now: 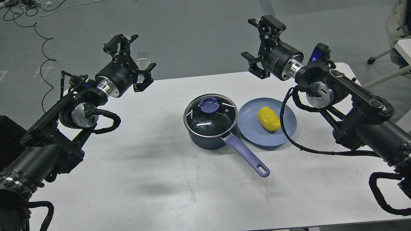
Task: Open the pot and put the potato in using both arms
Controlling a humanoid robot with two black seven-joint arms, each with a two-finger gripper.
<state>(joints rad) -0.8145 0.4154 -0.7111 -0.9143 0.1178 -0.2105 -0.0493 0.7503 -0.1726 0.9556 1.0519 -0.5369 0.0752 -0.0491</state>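
Observation:
A dark pot (208, 133) with a purple handle stands mid-table, closed by a glass lid (210, 115) with a purple knob (209, 104). A yellow potato (269, 118) lies on a blue plate (253, 134) right of the pot. My left gripper (130, 53) is open and empty, raised above the table's far left edge, well left of the pot. My right gripper (260, 43) is open and empty, raised above the far edge behind the plate.
The white table (160, 166) spreads wide in front of the pot. Cables (41, 38) lie on the grey floor at the back left. A chair base and white furniture (398, 48) stand at the far right.

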